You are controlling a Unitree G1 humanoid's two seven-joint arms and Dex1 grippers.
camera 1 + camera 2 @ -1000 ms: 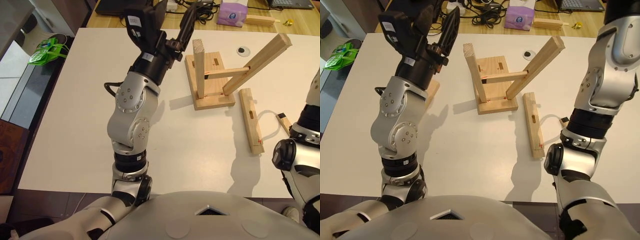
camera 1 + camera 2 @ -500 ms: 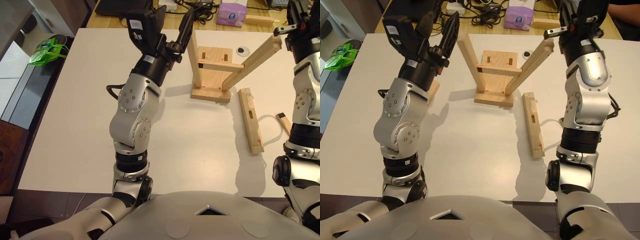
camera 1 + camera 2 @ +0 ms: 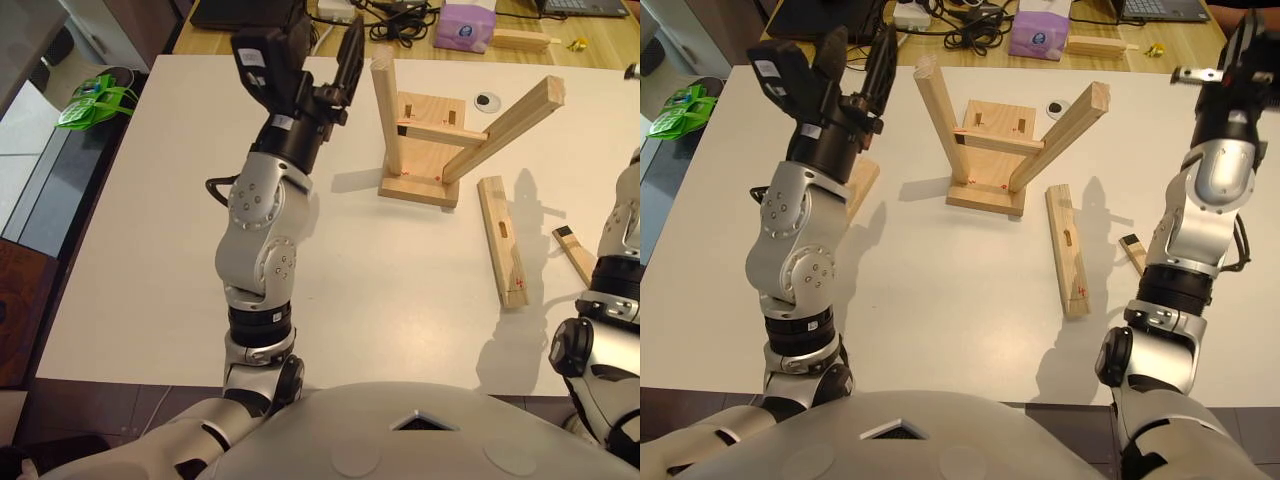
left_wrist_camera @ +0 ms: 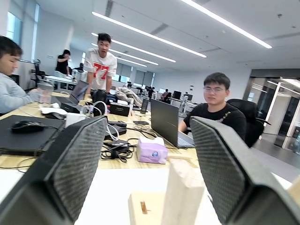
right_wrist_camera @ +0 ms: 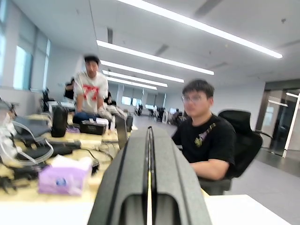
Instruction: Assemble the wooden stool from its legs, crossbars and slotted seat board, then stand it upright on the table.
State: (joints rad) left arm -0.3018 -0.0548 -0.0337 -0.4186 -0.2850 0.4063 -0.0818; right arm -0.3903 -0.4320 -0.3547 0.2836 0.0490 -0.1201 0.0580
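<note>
The left gripper (image 3: 860, 38) hangs raised, fingers spread wide, just beside one upright leg of the half-built pale wooden stool (image 3: 425, 160) on the white table (image 3: 150, 200). Right of the stool lies a loose slotted wooden leg (image 3: 500, 240). Further right, the right gripper (image 5: 150, 140) is held high, fingers pressed together.

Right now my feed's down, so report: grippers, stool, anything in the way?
Left gripper open by upright leg's top. Right gripper shut, empty, raised. Stool half built: two legs, one crossbar on seat board. Loose leg on table beside it.

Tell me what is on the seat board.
An upright leg and a leaning leg stand on the seat board, joined by a crossbar. The board beneath them is bare.
</note>
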